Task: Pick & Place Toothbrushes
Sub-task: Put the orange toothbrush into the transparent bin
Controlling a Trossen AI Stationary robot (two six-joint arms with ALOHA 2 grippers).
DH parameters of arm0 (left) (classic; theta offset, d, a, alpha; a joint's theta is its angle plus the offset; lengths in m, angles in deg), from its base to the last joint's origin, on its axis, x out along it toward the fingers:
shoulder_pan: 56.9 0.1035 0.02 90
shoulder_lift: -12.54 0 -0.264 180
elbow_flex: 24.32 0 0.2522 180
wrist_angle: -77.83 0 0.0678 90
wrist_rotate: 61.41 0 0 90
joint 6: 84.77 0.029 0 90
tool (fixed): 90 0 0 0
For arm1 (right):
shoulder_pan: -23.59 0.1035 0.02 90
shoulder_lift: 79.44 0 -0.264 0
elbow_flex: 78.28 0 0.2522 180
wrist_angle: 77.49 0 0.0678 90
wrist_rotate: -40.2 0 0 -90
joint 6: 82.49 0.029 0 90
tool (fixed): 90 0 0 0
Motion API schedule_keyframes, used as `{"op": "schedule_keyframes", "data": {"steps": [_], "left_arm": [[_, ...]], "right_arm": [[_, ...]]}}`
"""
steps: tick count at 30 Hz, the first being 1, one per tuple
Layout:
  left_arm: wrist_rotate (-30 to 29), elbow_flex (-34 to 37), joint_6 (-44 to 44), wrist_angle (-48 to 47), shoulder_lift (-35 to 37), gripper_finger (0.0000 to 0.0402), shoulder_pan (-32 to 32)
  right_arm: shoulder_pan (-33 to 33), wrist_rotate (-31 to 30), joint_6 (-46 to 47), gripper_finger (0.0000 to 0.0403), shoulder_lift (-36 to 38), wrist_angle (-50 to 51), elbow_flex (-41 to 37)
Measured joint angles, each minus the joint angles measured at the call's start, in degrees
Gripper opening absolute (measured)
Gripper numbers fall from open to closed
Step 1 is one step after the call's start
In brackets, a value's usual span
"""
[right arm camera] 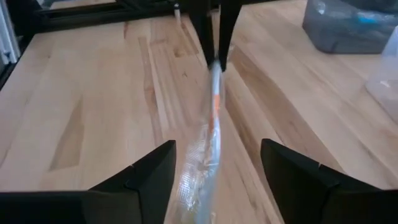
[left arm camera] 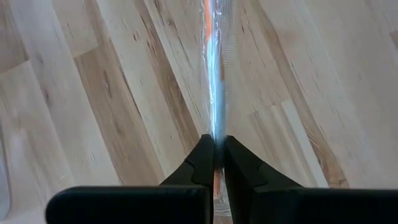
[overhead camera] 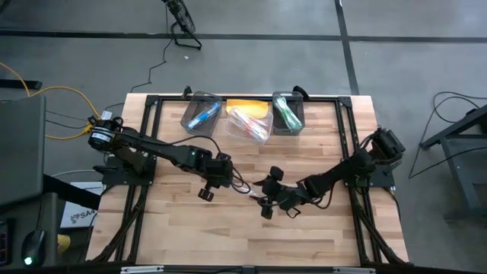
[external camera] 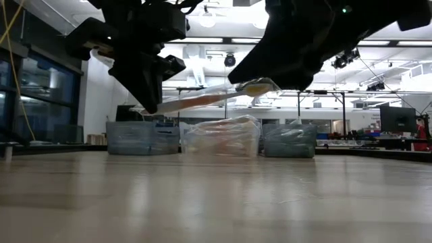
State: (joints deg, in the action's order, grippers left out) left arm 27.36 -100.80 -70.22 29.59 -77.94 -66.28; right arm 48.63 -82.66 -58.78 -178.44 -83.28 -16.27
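Clear wrapping covers a toothbrush (left arm camera: 216, 68) with an orange-red handle, held above the desk (overhead camera: 190, 228) between the two arms. The left gripper (left arm camera: 215, 146) has its fingers (left arm camera: 202, 162) pressed together, pinching one end of the toothbrush. The other end lies between the spread fingers (right arm camera: 152, 177) of the right gripper (right arm camera: 214, 174), touching neither as far as the right wrist view shows. In the low view the toothbrush hangs nearly level, well off the wood. Three bins (overhead camera: 202, 114) with more toothbrushes stand at the desk's far edge.
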Motion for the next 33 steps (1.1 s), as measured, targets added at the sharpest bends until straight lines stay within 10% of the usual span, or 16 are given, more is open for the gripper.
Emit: {"op": "schedule_keyframes", "data": {"steps": [24,33], "left_arm": [[0.2,0.04,0.17,0.55,0.0,0.0011,-0.01],[-2.34,0.04,0.38,-0.61,0.0,0.0144,-0.01]], "right_arm": [[-0.71,6.44,0.49,0.0004,0.09,2.03,0.02],[-0.69,6.63,2.74,0.0003,0.09,2.29,0.02]]}}
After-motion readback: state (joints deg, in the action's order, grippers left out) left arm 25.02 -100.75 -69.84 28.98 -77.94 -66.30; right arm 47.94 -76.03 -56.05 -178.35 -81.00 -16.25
